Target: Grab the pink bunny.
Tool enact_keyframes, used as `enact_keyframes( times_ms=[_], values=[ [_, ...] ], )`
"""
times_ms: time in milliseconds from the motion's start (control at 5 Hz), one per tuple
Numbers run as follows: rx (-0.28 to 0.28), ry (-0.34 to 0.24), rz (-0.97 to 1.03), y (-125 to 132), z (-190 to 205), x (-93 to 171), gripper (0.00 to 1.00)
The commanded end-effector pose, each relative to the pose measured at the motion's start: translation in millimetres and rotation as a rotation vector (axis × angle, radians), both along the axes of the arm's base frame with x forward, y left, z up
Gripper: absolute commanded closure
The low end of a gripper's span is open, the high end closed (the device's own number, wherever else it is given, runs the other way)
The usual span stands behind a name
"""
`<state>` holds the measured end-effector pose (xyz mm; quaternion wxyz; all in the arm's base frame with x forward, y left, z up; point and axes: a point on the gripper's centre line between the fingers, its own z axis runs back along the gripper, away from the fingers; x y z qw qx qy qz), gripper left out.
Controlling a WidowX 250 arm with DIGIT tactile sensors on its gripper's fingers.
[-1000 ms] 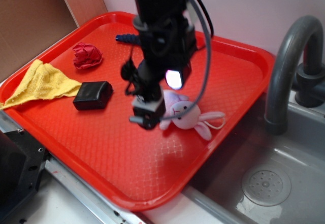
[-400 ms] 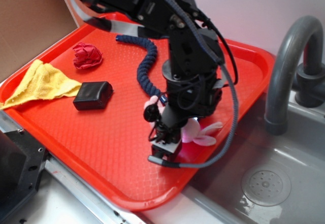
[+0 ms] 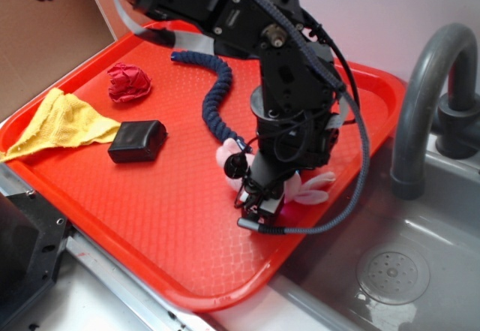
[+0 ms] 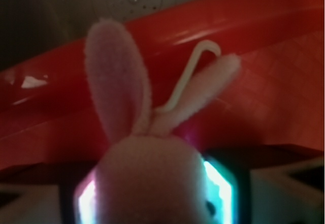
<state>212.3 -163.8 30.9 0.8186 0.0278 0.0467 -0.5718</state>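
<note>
A red tray (image 3: 150, 211) fills most of the exterior view, its right edge lying over a grey sink (image 3: 420, 271) with a curved grey faucet (image 3: 420, 106) beside it. The black robot arm (image 3: 225, 8) reaches in from the top left corner and bends down toward the tray's right edge, a braided cable looping around its lower part. A yellow cloth (image 3: 56, 124) drapes over the tray's left edge. A dark blue braided rope (image 3: 215, 94) curves from the far edge toward the middle of the tray. A black block (image 3: 137, 140) lies near the yellow cloth, and a red wadded cloth (image 3: 127, 82) sits toward the far left corner.

The gripper (image 3: 262, 211) points down at the tray near the right edge, right over the pink bunny (image 3: 307, 188), which lies on the tray there, mostly hidden behind the arm. In the wrist view the bunny's head (image 4: 147, 183) sits between the two fingers (image 4: 76, 198), with its two ears (image 4: 117, 92) pointing toward the tray's rim and a thin white loop (image 4: 195, 61) between them. The fingers stand on either side of the head; whether they are pressing it cannot be told.
</note>
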Motion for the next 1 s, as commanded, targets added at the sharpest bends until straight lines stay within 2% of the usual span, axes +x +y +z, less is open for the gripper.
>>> enact_keyframes(
  times_ms=[0,200,400,600,800],
  values=[
    [-0.034,-0.048,0.335,55,89,11,1.0],
    [-0.095,-0.147,0.581,95,138,7,1.0],
    [-0.09,-0.236,0.827,127,187,-12,1.0],
    [-0.081,-0.322,1.048,141,233,-32,1.0],
    [-0.072,-0.254,1.124,145,224,-30,1.0]
  ],
)
